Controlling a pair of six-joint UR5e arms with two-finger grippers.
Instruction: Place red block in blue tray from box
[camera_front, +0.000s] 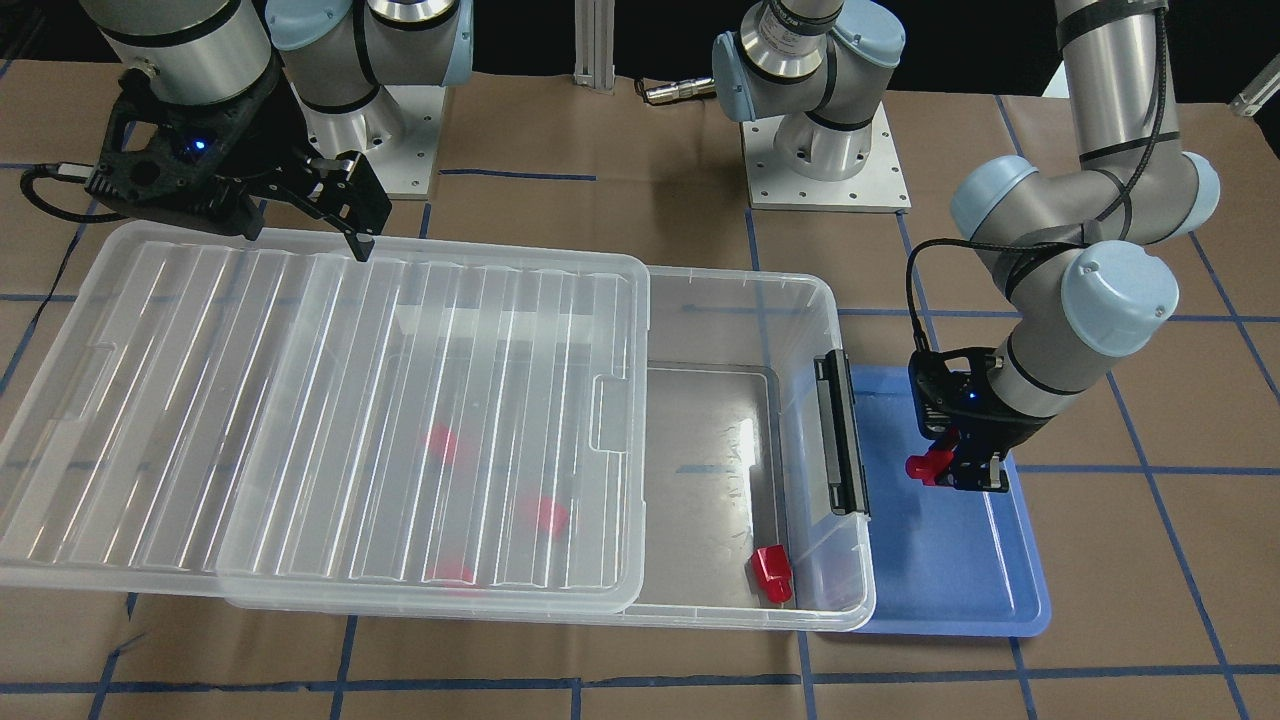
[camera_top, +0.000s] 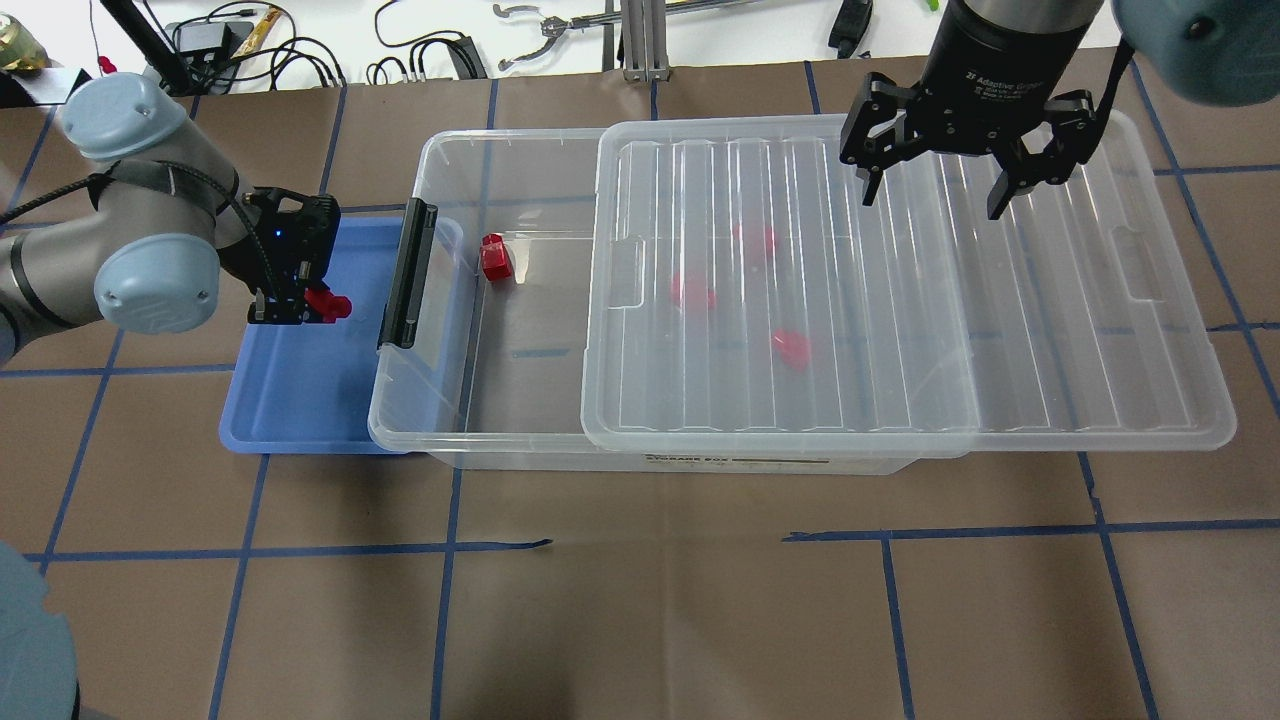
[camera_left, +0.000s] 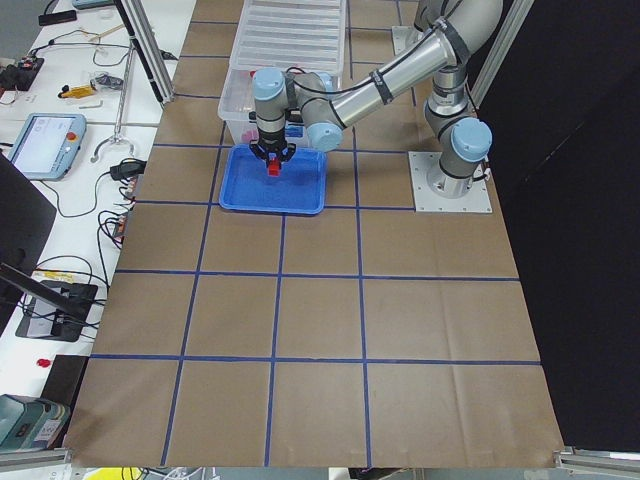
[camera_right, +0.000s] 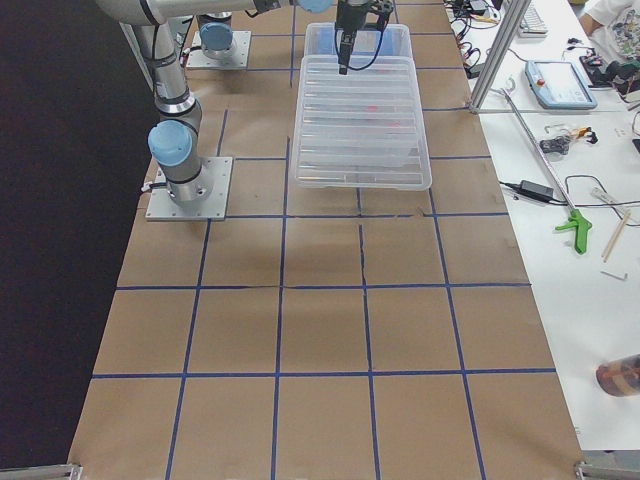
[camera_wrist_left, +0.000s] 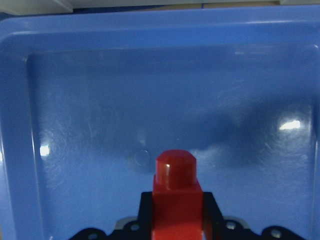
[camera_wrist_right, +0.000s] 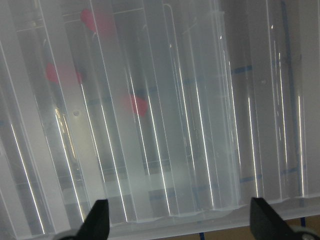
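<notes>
**Red block** (camera_front: 929, 466) — clamped between the fingers of the left gripper (camera_front: 962, 478), with the narrow stub end protruding past the fingertips. Poised over the floor of the blue tray (camera_front: 950, 600), roughly mid-tray. Contact with the tray floor not discernible.

**Blue tray.** Flat on the tabletop, about mid-length of the table and nearer the operators' long edge than the robot's. Partly overhung along one long side by the end rim of the box (camera_front: 790, 300).

**Box.** Clear bin, long axis parallel to the long table edges, lying on the tray's side toward the table's right end. Carries a black clip handle (camera_front: 840, 432) on the short end facing the tray.

**Lid** (camera_front: 300, 400). Ribbed, translucent, resting on the box but offset toward the table's right end, overhanging there. Leaves the handle-end portion of the box uncovered.

**Second red block** (camera_front: 772, 574). Loose on the box floor in the uncovered portion, in the corner by the handle end and the operators' edge.

**Three further red blocks** (camera_top: 692, 292). Blurred red shapes beneath the lid, well apart from one another.

**Right gripper** (camera_top: 932, 202) — fingers spread wide, grasping nothing. Suspended above the lid, pointing down at the ribbed surface.
</notes>
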